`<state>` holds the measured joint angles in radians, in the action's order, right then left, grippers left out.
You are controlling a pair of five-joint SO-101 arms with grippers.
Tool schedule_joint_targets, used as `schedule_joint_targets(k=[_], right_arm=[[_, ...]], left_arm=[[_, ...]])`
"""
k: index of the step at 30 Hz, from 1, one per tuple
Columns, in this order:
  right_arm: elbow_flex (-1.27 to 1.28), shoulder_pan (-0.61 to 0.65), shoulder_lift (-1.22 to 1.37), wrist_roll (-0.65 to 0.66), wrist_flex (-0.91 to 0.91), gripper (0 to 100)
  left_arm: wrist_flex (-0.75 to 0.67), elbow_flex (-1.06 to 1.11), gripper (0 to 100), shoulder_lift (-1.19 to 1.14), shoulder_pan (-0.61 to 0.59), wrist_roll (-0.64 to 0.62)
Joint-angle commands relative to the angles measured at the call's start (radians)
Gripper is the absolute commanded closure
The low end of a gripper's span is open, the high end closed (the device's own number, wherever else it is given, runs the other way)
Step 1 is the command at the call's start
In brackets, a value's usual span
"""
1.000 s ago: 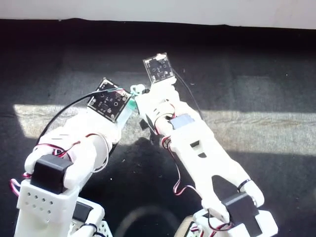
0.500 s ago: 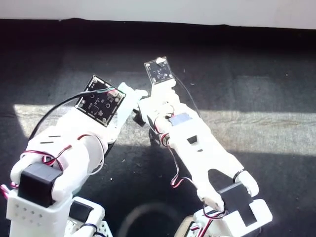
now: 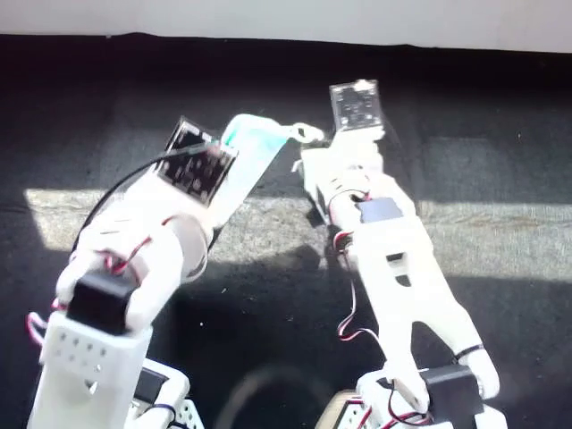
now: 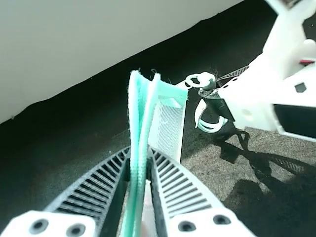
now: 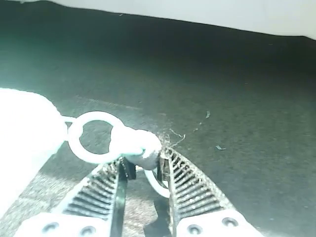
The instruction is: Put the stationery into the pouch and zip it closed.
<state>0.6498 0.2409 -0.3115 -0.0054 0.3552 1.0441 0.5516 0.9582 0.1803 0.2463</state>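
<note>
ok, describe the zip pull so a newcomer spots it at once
Over the dark table, the left gripper holds a teal-edged pouch. The pull hangs off the pouch's corner. It is the one small white ring, pinched by the right gripper.

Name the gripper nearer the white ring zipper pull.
Right. The right gripper clamps the white ring zipper pull; the left gripper clamps the teal mesh pouch at its edge, farther off.
</note>
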Motion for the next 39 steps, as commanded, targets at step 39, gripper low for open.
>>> schedule_joint_targets(k=[39], right_arm=[[-0.575, -0.22, 0.427, 0.006, 0.443, 81.9]], left_arm=[[0.273, -0.743, 81, -0.934, -0.104, -0.002]])
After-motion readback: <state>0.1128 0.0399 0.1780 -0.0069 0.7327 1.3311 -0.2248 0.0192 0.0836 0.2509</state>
